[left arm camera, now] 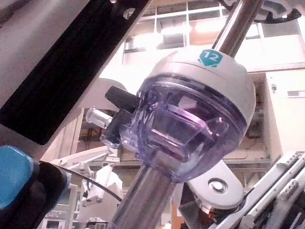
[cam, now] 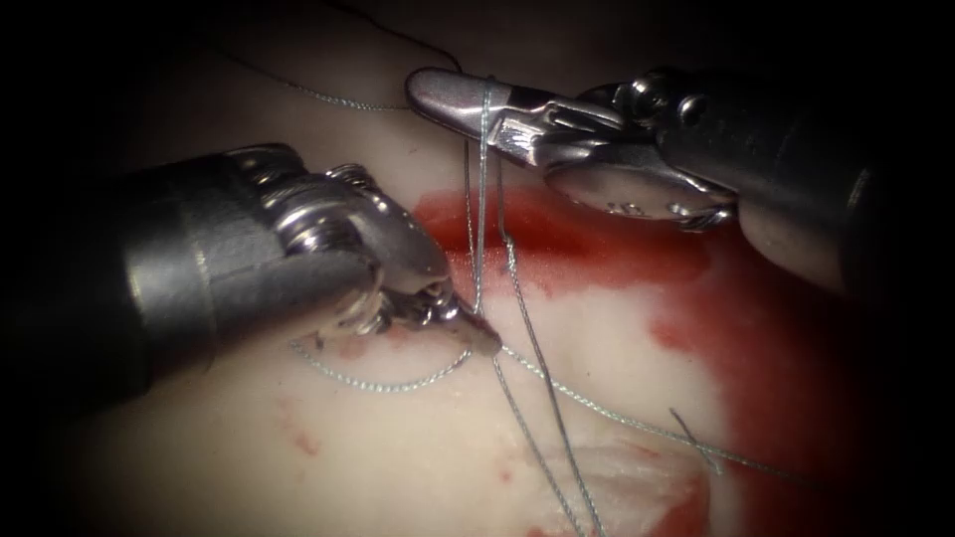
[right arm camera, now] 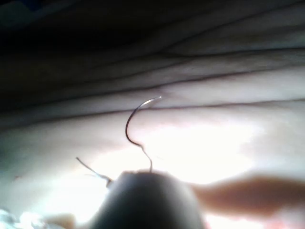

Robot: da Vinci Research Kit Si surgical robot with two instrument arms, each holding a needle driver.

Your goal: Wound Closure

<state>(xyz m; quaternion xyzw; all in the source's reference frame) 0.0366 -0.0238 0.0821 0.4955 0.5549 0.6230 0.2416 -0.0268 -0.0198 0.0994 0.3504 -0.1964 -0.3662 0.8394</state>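
My left tool (cam: 481, 336) comes in from the left over the pale tissue (cam: 398, 457), its jaws shut on the thread (cam: 479, 249) at their tip. My right tool (cam: 426, 89) reaches in from the upper right with its jaws shut and nothing gripped between them. Thread is looped over those jaws near their middle. From that loop, strands drop to the left tool's tip and run on toward the lower edge. Another strand curves along the tissue below the left tool. A thin curved needle stands up over the lit tissue in the right wrist view.
Red fluid (cam: 567, 254) pools on the tissue under the right tool and spreads down the right side. A short cut end of thread (cam: 696, 440) lies at the lower right. A purple port marked 12 (left arm camera: 190, 114) surrounds the left arm's shaft.
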